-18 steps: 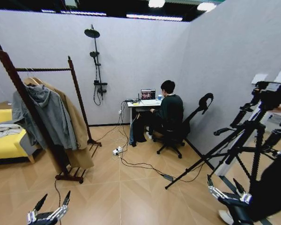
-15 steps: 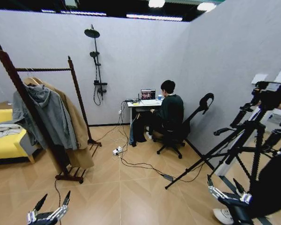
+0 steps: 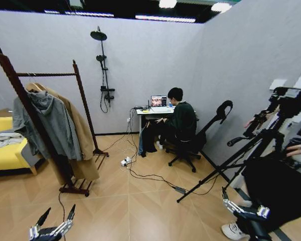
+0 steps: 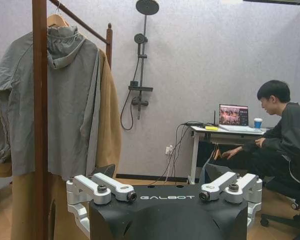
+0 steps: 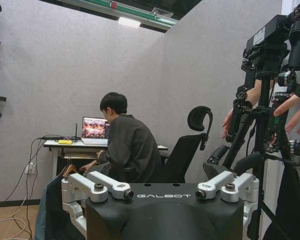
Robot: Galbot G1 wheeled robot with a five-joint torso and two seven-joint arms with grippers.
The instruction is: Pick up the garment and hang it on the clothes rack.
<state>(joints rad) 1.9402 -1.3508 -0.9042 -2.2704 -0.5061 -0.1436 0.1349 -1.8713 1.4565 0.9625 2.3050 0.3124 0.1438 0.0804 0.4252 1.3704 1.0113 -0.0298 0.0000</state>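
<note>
The clothes rack (image 3: 46, 74) stands at the left, a dark reddish-brown frame with knob-topped posts; its near post (image 4: 40, 100) fills the edge of the left wrist view. A grey hoodie (image 3: 50, 123) and a long tan coat (image 3: 83, 133) hang on it. The garment is in view. My left gripper (image 3: 56, 217) hovers low over the floor in front of the rack, open and holding nothing. My right gripper (image 3: 239, 197) is low at the right, near a tripod leg, also open and holding nothing. Both wrist views show their own fingers (image 4: 112, 187) (image 5: 110, 187) spread apart.
A black camera tripod (image 3: 261, 150) stands close on the right, with a person in dark clothes (image 3: 276, 193) behind it, hands on it. A seated person works at a small desk (image 3: 153, 110). Cables (image 3: 140, 175) run across the floor. A yellow sofa (image 3: 5, 150) sits far left.
The person at the right has stepped further in behind the tripod, and hands now reach onto it. The seated person shifted slightly. Both grippers stay where they were.
</note>
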